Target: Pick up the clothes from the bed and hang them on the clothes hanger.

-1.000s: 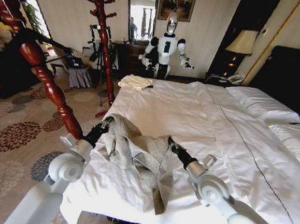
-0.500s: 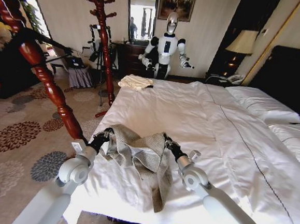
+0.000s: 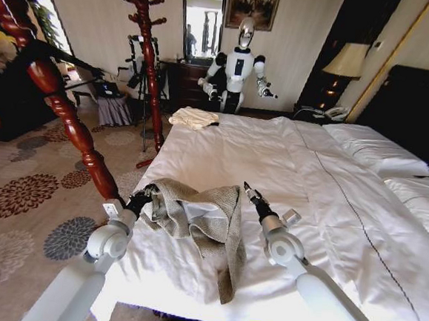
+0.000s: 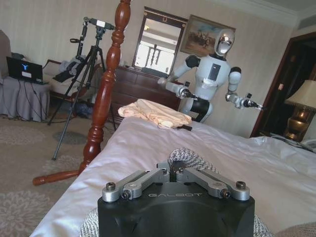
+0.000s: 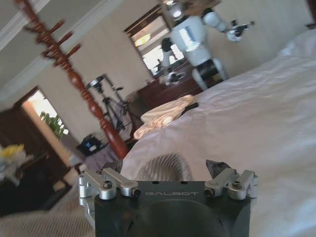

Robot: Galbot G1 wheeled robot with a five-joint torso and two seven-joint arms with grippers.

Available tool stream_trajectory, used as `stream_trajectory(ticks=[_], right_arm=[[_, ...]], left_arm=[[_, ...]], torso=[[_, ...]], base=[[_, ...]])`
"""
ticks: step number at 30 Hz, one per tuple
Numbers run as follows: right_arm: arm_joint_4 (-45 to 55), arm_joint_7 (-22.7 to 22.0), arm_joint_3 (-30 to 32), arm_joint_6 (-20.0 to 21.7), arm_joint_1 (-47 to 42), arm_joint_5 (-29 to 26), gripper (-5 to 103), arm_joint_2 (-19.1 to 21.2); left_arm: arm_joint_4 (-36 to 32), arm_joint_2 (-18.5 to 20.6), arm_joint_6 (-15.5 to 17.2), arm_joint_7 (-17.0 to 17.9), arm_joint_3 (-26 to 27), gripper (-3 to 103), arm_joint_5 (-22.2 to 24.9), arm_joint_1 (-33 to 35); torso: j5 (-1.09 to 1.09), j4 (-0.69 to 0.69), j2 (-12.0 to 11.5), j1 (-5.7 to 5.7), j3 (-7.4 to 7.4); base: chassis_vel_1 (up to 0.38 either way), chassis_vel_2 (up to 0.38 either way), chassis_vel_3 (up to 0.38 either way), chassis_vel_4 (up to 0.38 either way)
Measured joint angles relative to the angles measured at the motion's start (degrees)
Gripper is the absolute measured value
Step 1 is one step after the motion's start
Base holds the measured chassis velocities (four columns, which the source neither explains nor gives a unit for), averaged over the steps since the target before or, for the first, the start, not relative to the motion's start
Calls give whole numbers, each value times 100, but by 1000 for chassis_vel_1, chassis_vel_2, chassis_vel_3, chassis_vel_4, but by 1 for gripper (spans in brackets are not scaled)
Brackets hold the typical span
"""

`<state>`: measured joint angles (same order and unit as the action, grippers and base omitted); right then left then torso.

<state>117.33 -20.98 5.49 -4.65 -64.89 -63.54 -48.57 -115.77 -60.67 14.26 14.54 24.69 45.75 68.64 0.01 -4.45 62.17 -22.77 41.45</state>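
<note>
The grey-beige knit clothes [image 3: 206,218] lie bunched on the bed [image 3: 288,174] at its near left corner, with one sleeve trailing toward the foot edge. My left gripper [image 3: 149,193] is shut on the jacket's left edge; the left wrist view shows the knit [image 4: 185,155] pinched between the closed fingers. My right gripper [image 3: 246,187] stands open just right of the jacket, a little above the duvet and holding nothing. The knit [image 5: 165,167] sits just ahead of it in the right wrist view. A thin black clothes hanger [image 3: 63,59] juts from the near wooden pole at the upper left.
Two reddish-brown turned poles stand left of the bed, one close [image 3: 69,119] and one farther back [image 3: 150,59]. A cream folded cloth [image 3: 193,117] lies at the bed's far left corner. Behind it are another robot [image 3: 239,69], a tripod [image 3: 142,65] and a dresser. Patterned carpet lies to the left.
My right gripper has opened, let go of the jacket and drawn off to the right. The jacket's right side has stayed about where it was let go. The left gripper keeps its hold.
</note>
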Motion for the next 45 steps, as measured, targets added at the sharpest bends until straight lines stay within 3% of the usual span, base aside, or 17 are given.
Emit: stream_trajectory(ticks=[3,5,7,13,18,26,31,35,39,40,43,44,45], right_arm=[[345,-74,-463,377,-341,1506,100,218],[383,-112,-550,430,-348,1728,100,250],[642,-514,-942,833,-333,2504,100,386],[763,-1203,-1475,1569,-78,3049,100,380],[442,-1454,-1893,1825,14,3488,100,210],[114,-1478,-2149,1875,224,3621,100,-125],[-160,-1485,-2043,1826,336,3896,102,-323],[-433,-1542,-1795,1738,383,4349,88,-367],[-466,-1536,-1621,1662,361,4399,77,-319],[-290,-1166,-1445,1441,254,4154,61,-181],[-198,-998,-1375,1375,197,3988,55,-131],[-181,-928,-1328,1338,173,3852,44,-112],[-181,-910,-1306,1325,168,3800,44,-107]], left_arm=[[-118,-25,0,57,127,0,47,84],[-151,-27,0,64,148,0,49,123],[-233,-32,3,85,183,0,41,210],[-356,-86,25,120,210,0,98,211],[-444,-111,29,150,238,0,179,219],[-616,-103,33,174,278,-2,384,192],[-721,-101,27,215,308,2,505,174],[-820,-135,26,229,324,3,558,226],[-854,-156,25,232,325,5,569,257],[-856,-157,24,241,300,6,563,260],[-856,-165,23,242,285,6,555,257],[-862,-179,23,243,277,6,554,255],[-869,-184,23,244,276,6,554,255]], torso=[[0,-5,0,0,0],[1,-3,0,0,0],[-1,2,0,1,0],[-1,0,0,0,0],[0,-1,0,0,0],[0,-1,0,0,0],[0,0,0,0,0],[0,0,0,0,0],[0,0,0,0,0],[-1,-1,0,0,0],[0,-1,0,0,0],[-1,-1,0,0,0],[0,-1,0,0,0]], base=[[0,0,0,0],[0,0,0,0],[0,0,0,0],[0,0,0,0],[0,0,0,0],[0,0,0,0],[0,0,0,0],[0,0,0,0],[0,0,0,0],[0,0,0,0],[0,0,0,0],[0,0,0,0],[0,0,0,0]])
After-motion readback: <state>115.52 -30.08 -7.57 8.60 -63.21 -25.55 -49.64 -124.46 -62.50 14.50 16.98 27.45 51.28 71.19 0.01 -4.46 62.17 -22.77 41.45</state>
